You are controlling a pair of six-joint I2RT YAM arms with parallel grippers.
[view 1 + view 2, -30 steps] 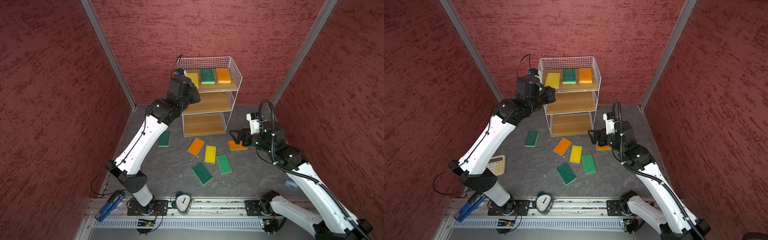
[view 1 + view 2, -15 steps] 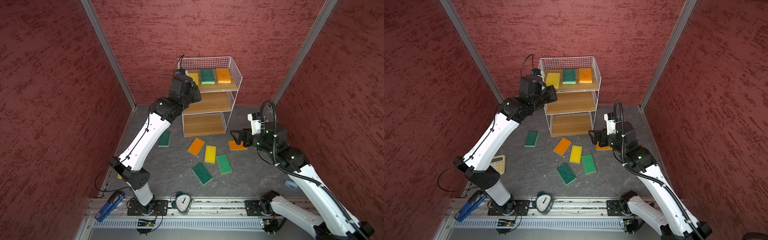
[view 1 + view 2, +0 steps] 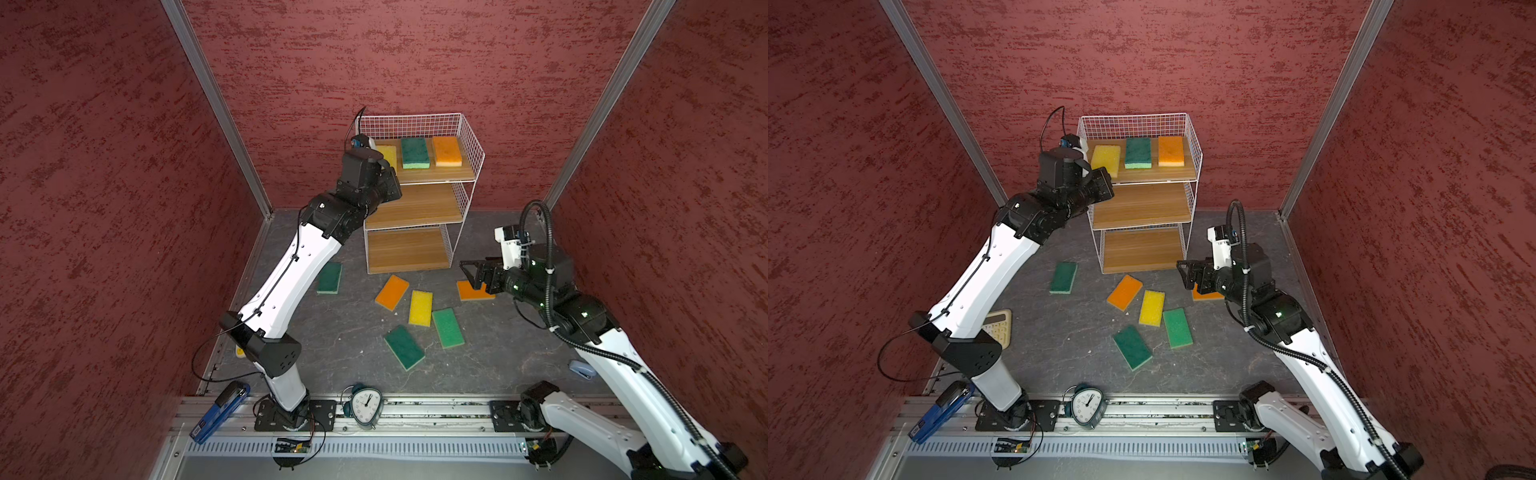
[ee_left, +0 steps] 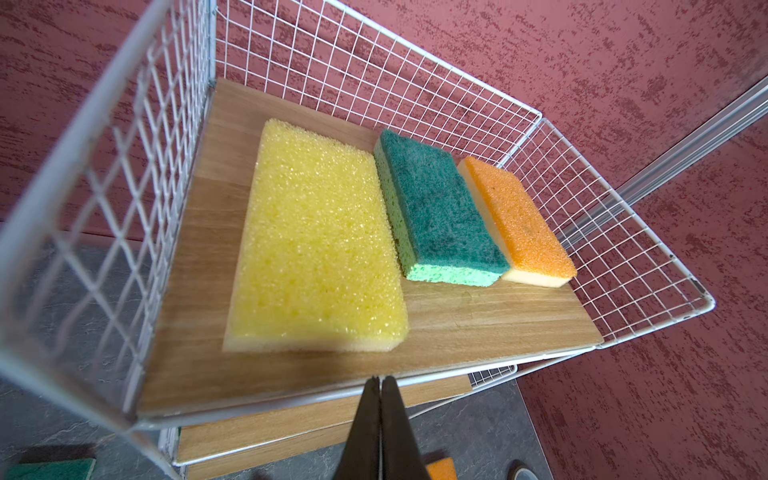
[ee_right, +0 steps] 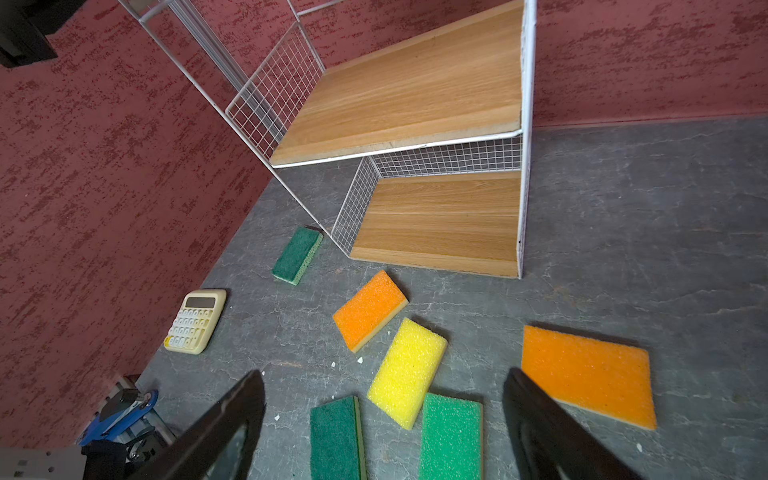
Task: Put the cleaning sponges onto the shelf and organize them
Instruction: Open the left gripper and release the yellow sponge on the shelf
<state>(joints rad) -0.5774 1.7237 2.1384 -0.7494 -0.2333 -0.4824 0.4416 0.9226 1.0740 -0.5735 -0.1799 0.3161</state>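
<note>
Sponges (image 4: 436, 208) on shelf (image 4: 478, 324), left gripper (image 4: 380, 386) closed, empty

Robot lab test cell: red textured partition walls (image 3: 415, 62), aluminium corner posts (image 3: 217, 108), metal mounting rail (image 3: 436, 409).

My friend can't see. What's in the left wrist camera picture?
Three sponges lie in a row on the top board of the shelf: a yellow sponge, a green sponge and an orange sponge. White wire walls surround three sides. The left claw is shut and empty near the board's front edge.

Shelf (image 3: 415, 205) w/ 3 sponges (image 3: 414, 153), 6 off
</note>
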